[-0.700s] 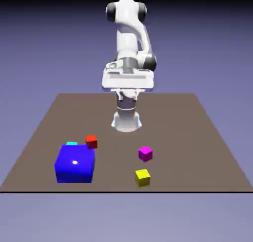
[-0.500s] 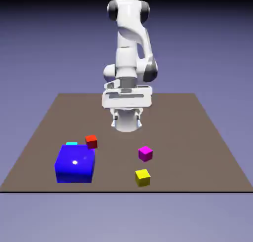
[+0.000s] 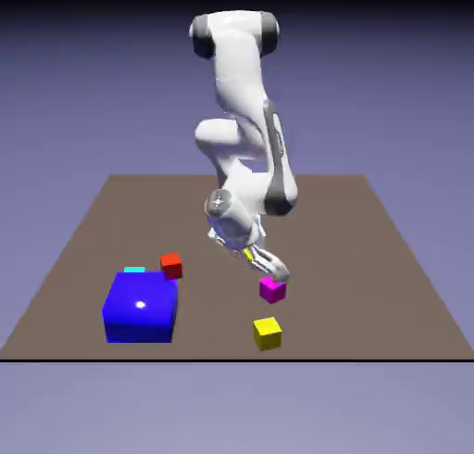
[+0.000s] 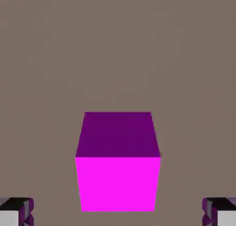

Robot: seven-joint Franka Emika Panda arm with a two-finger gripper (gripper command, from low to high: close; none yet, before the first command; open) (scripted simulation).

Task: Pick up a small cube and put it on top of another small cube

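1. Arm, white: reaching lower and farther forward than in the earlier frames; the cubes are keeping their places.
2. Gripper: holding its fingers wide apart, gripping nothing.
3. Small magenta cube: sitting on the counter just below the hand, showing centred between the fingertips in the hand view.
4. Progress: approach nearly finishing, by judgement; grasp, lift and stacking still waiting.
5. Possible bases: small yellow cube and small red cube, both bearing nothing.

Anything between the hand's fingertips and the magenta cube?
Nothing shows there: the hand view has only bare tabletop between the fingertips and the magenta cube.
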